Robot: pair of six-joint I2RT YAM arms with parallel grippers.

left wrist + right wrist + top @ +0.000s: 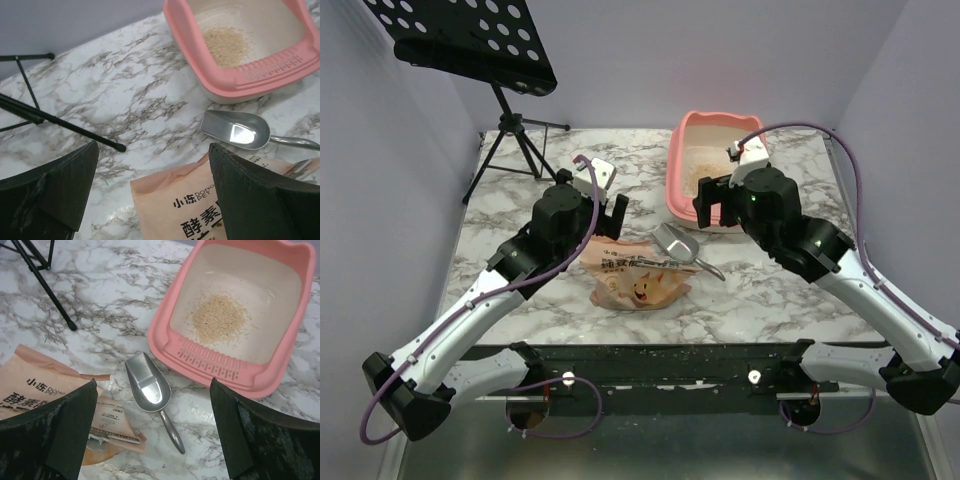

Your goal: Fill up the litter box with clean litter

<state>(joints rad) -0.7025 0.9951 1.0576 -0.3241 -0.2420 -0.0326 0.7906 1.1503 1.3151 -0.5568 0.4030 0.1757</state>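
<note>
My left gripper (155, 192) and right gripper (152, 427) both gape wide, empty. The litter box (210, 365) sits ahead of the right one, a thin patch of clean litter (220, 319) inside. Grabbing the bag (170, 200) under the left one by its closed end could dump granules on the table (125, 100). The bag reads "小冻" and "PET"
</note>
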